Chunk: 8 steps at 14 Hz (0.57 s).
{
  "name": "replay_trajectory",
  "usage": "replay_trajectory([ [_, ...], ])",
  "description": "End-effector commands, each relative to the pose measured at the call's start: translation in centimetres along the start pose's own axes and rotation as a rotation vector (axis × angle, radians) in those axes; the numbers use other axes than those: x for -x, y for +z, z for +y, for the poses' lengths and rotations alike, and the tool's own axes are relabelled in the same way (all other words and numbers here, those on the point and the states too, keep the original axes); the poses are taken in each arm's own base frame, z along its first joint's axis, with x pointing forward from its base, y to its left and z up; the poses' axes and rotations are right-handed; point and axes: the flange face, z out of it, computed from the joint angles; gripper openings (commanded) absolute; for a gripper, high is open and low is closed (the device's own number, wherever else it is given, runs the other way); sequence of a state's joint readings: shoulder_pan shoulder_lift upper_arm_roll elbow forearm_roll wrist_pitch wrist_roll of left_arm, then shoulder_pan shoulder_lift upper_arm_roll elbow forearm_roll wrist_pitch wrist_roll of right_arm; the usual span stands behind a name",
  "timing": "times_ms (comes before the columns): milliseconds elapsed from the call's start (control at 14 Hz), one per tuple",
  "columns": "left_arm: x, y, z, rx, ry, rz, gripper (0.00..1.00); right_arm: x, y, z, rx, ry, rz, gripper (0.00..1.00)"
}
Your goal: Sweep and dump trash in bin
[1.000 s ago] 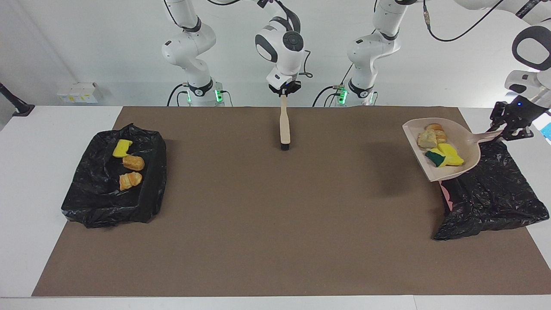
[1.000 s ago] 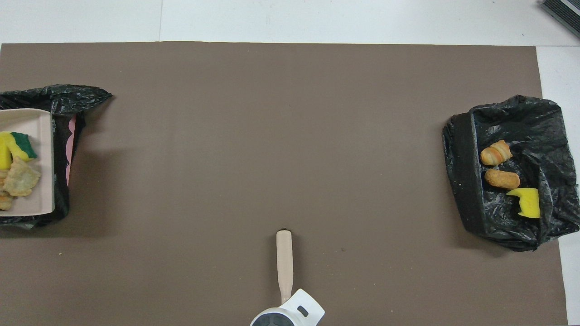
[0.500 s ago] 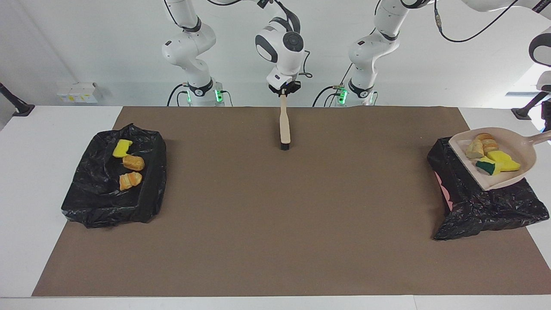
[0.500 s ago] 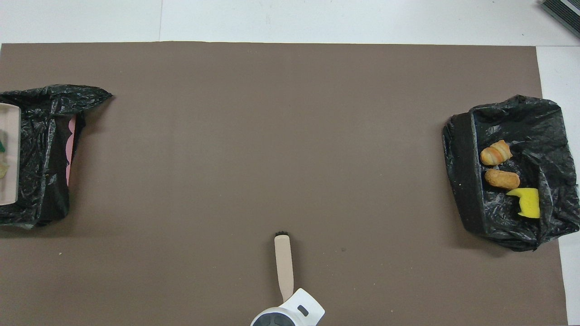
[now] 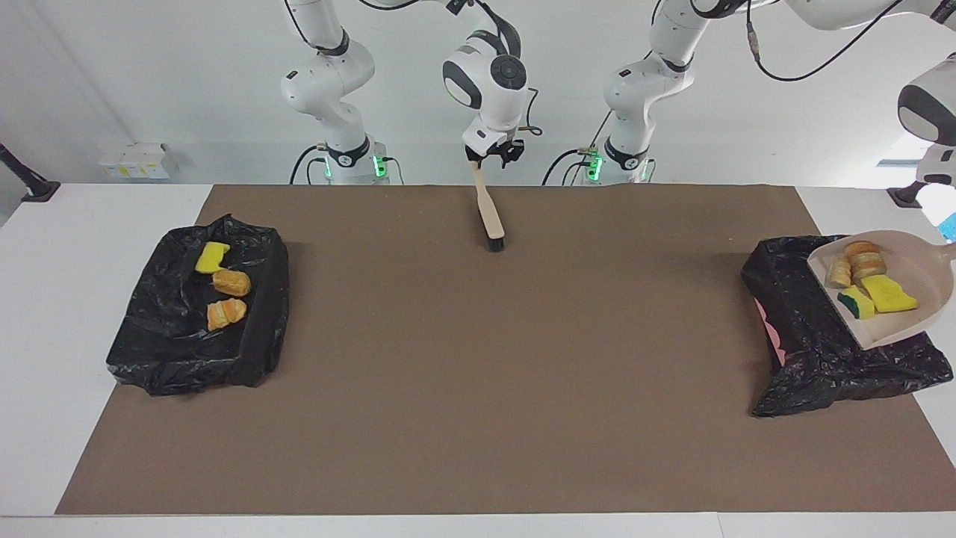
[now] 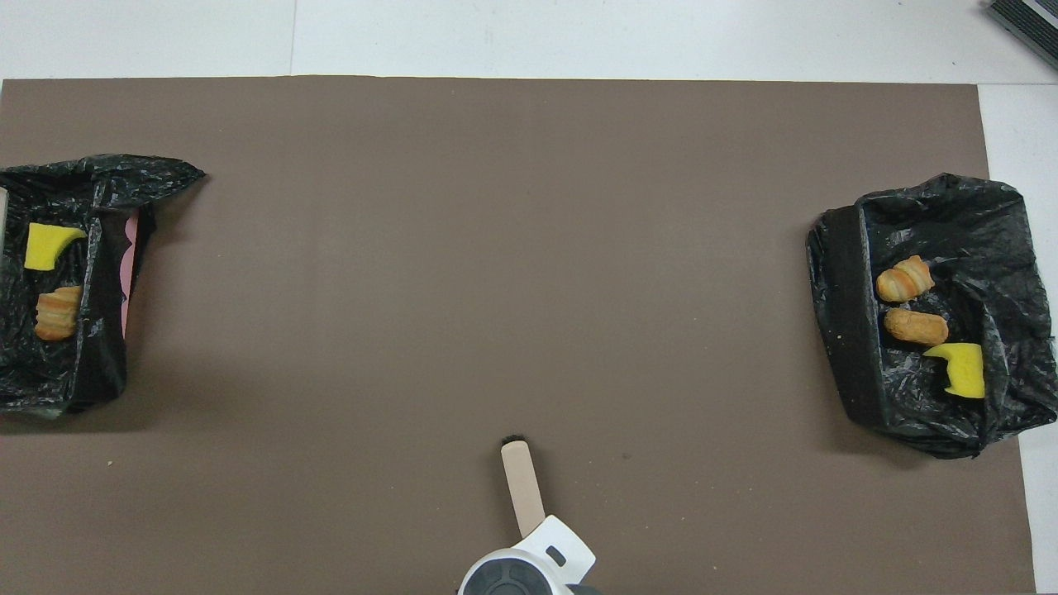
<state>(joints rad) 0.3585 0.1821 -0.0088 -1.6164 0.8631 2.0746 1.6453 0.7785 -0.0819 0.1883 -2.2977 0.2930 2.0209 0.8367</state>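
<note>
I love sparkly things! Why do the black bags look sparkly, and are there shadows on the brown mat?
Facing view: the crinkled black bag at the left arm's end catches the light in tiny white glints, and a soft shadow darkens the brown mat beside it. Overhead view: the black bag at the right arm's end glints likewise, with a faint shadow along its edge.
</note>
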Motion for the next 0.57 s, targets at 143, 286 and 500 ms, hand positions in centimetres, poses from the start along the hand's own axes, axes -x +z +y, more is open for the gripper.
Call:
replay_trajectory([
  [143, 1.0, -2.6, 1.1, 0.021, 0.044, -0.125, 0.00, -8.2, -6.3, 5.0, -0.111, 0.061, 0.068, 1.00],
  [286, 0.5, -4.5, 0.9, 0.028, 0.050, -0.130, 0.00, -12.4, -8.5, 9.7, -0.127, 0.138, 0.083, 1.00],
  [500, -2.1, -8.2, 0.4, 0.062, 0.047, -0.114, 0.00, -18.4, -10.9, 16.8, -0.048, 0.195, 0.184, 1.00],
])
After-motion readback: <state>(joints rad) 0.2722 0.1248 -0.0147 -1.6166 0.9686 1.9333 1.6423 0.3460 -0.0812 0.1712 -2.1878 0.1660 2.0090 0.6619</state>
